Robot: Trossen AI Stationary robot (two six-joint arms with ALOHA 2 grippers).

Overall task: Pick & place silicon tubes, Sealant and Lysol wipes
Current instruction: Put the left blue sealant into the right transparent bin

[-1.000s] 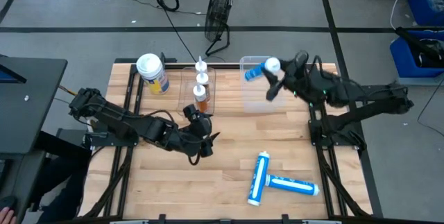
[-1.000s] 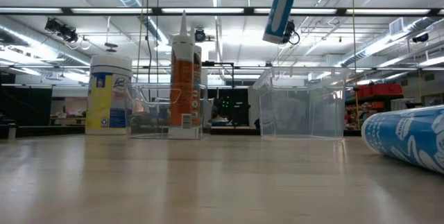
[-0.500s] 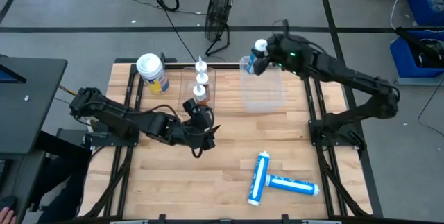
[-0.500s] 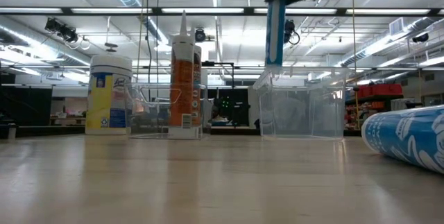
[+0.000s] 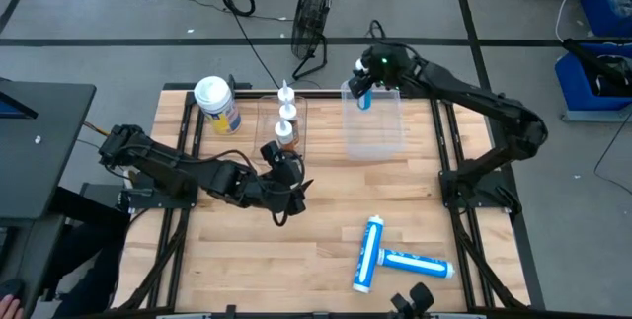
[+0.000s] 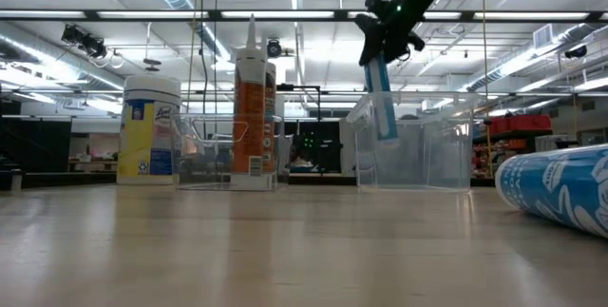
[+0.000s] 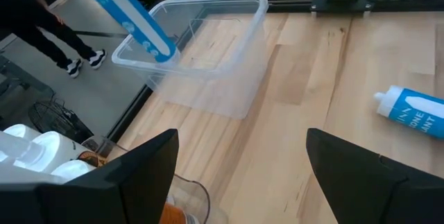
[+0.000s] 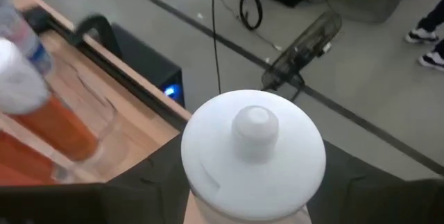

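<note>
My right gripper [image 5: 367, 74] is shut on a slim blue tube [image 6: 382, 107] above the clear bin [image 5: 375, 126] at the table's far side; the tube's lower end is inside the bin's walls [image 6: 418, 145]. My left gripper [image 5: 286, 199] is open and empty, low over the table's middle, near the orange sealant tubes [image 5: 286, 126] that stand upright in a small clear container. The Lysol wipes [image 5: 217, 104] stand upright at the far left. Two more blue tubes [image 5: 370, 252] [image 5: 417, 263] lie on the near right of the table. My right gripper pinches the blue tube just below its white cap end [image 8: 253, 156], one finger on either side. The fingers come in at a slant, more sideways than down. The tube hangs below them, slightly tilted, its lower end [image 6: 388, 134] inside the bin and clear of the bin's floor.
The wipes [image 6: 150, 131] and the sealant container [image 6: 249, 107] stand left of the bin in the low view. The left wrist view shows the bin [image 7: 208, 37] and one lying tube [image 7: 413, 113]. Bare wood lies between my left gripper and the lying tubes.
My right gripper has gone toward the table's far left with the blue tube, turned it from slanting to nearly upright with the cap up, then gone down, so the tube's lower end has entered the clear bin.
</note>
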